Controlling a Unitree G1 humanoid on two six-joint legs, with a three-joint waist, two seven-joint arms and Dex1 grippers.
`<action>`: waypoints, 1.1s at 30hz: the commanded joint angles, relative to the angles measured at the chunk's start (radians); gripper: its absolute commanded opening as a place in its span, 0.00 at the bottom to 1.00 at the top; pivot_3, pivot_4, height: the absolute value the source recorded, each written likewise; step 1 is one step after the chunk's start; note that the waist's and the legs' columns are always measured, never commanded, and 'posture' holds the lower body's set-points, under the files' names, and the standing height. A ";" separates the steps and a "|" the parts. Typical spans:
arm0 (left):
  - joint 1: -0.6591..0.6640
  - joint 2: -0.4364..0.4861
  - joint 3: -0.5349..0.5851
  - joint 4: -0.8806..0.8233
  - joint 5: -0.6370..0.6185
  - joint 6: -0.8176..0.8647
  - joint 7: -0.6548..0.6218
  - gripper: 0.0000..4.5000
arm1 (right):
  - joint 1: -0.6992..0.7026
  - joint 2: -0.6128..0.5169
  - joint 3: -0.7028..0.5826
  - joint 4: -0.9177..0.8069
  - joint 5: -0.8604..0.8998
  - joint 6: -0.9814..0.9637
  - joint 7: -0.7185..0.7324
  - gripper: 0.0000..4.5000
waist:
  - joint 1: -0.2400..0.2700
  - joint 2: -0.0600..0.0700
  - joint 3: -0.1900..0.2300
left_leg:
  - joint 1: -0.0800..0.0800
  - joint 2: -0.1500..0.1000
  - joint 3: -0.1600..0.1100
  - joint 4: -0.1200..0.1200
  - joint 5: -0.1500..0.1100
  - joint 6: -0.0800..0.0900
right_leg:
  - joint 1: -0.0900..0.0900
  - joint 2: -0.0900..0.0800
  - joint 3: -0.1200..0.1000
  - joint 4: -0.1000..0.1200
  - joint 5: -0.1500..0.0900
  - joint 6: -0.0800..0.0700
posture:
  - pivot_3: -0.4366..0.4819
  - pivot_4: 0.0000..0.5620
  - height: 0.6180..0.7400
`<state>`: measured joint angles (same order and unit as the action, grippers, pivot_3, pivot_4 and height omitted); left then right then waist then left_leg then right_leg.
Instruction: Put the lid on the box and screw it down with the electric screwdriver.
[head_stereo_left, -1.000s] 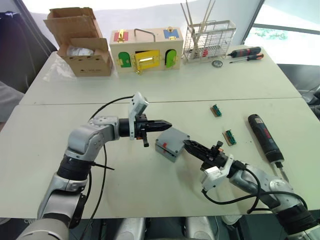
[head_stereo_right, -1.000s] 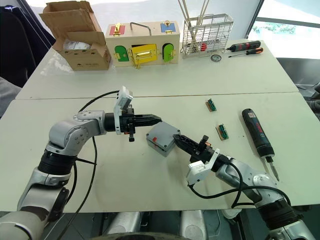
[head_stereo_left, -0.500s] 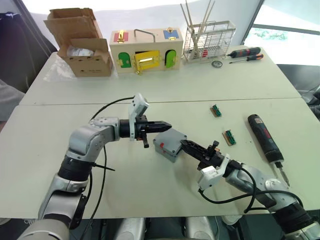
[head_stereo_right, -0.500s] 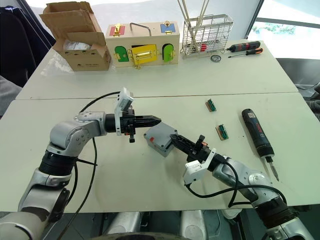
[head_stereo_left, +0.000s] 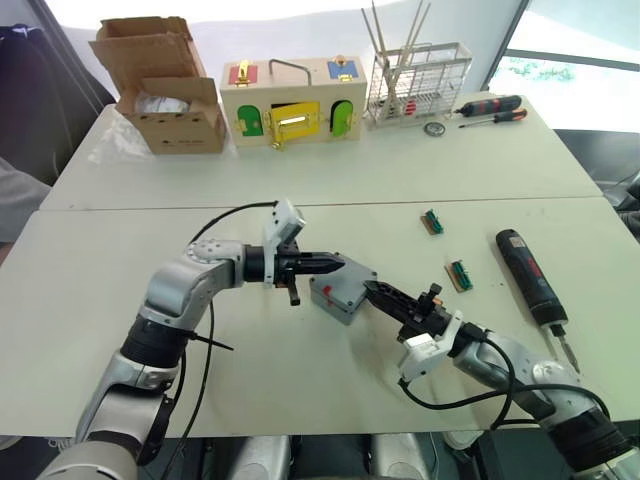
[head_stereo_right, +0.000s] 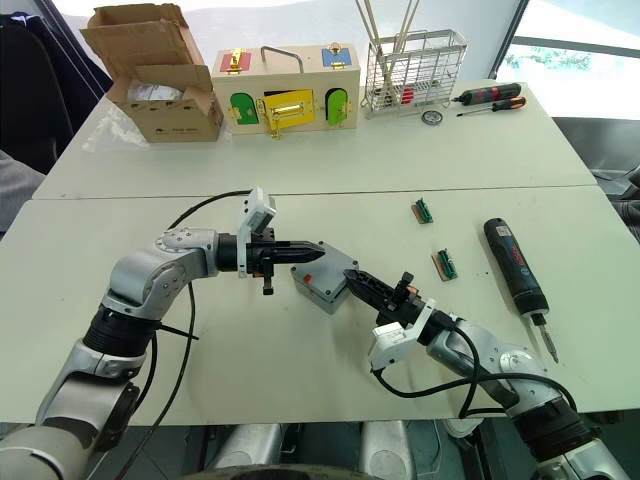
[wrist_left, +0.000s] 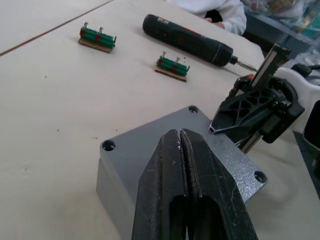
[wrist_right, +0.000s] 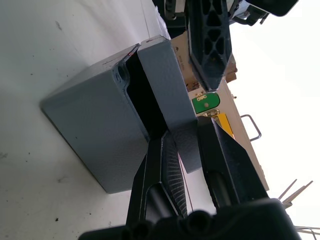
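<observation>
- The box (head_stereo_left: 338, 290), a square grey plastic housing with matte walls and a small red mark on its near side, lies between the two end effectors near the middle of the tabletop (head_stereo_left: 300, 380).
- The lid (wrist_left: 190, 145), a thin square grey cover with a recessed screw hole at each corner, sits on the box but not flush: the right wrist view shows a dark gap at the edge nearest the right end effector (head_stereo_left: 375, 292), so the lid is tilted up on that side.
- Left end effector (head_stereo_left: 328, 264): its black ribbed fingers are clenched together with nothing between them, and the tips lie over the lid's top face, still coming down towards it.
- Right end effector: it approaches from the opposite side, one finger running into the gap under the raised lid edge and the other lying over it; the lid's rim is therefore pinched between them.
- Governing relation: the lid's open edge faces the right end effector, while the left tips hover above the lid; closing the gap appears to require lowering that edge squarely onto the box.
- The electric screwdriver (head_stereo_left: 530, 276), a thick black cylinder with a thin metal bit, lies well apart beyond the right end effector, its long axis pointing bit-first towards the robot; the right arm is nearer to it.
- Two small green terminal blocks (head_stereo_left: 459, 273) lie between the box and the tool.
</observation>
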<state>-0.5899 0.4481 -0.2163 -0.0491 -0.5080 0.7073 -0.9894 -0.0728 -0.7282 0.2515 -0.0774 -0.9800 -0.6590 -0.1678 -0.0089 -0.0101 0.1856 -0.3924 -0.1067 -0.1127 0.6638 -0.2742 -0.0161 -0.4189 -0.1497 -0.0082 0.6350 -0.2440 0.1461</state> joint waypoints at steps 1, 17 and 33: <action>0.006 0.003 -0.009 -0.012 0.019 -0.033 -0.018 0.00 | 0.038 -0.019 0.032 0.020 -0.028 0.001 0.025 0.03 | 0.000 0.000 0.000 | 0.000 0.000 0.000 0.000 0.000 0.000 | 0.000 0.000 0.000 0.000 0.000 0.000 | 0.48 0.27 1.00; 0.079 0.040 -0.172 0.063 0.236 -0.153 -0.031 0.00 | 0.064 -0.039 0.012 0.013 -0.021 0.005 0.003 0.92 | 0.000 -0.005 -0.035 | 0.029 0.001 -0.001 -0.008 -0.010 0.015 | 0.030 -0.001 0.001 -0.008 -0.007 0.004 | 0.48 0.27 1.00; 0.096 0.031 -0.205 0.125 0.309 -0.231 -0.033 0.00 | 0.175 -0.076 -0.048 -0.070 -0.012 0.007 -0.035 0.92 | 0.025 -0.005 -0.044 | 0.037 0.000 -0.003 -0.014 -0.010 0.016 | 0.040 -0.001 0.003 -0.017 -0.010 0.002 | 0.48 0.27 1.00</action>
<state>-0.5327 0.4621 -0.3543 0.0005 -0.2717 0.4479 -1.0237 0.0664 -0.7786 0.2032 -0.1488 -0.9780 -0.6381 -0.2101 0.0161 -0.0148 0.1413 -0.3556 -0.1072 -0.1161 0.6497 -0.2847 0.0007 -0.3787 -0.1504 -0.0049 0.6171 -0.2544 0.1477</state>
